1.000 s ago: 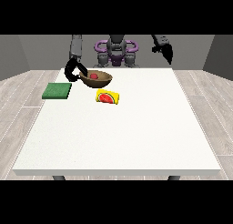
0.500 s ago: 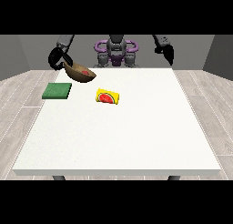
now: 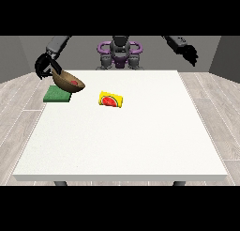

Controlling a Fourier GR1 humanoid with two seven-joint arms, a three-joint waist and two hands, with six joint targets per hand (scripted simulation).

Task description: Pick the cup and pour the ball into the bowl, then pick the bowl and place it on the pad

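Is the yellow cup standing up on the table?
No, the yellow cup lies on its side on the white table.

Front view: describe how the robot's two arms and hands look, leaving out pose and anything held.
Both arms are dark grey, built of blocky segments. Each ends in a black hand: the hand at the view's left and the hand at the view's right, both with slim black fingers. No cables, sleeves or markings can be made out.
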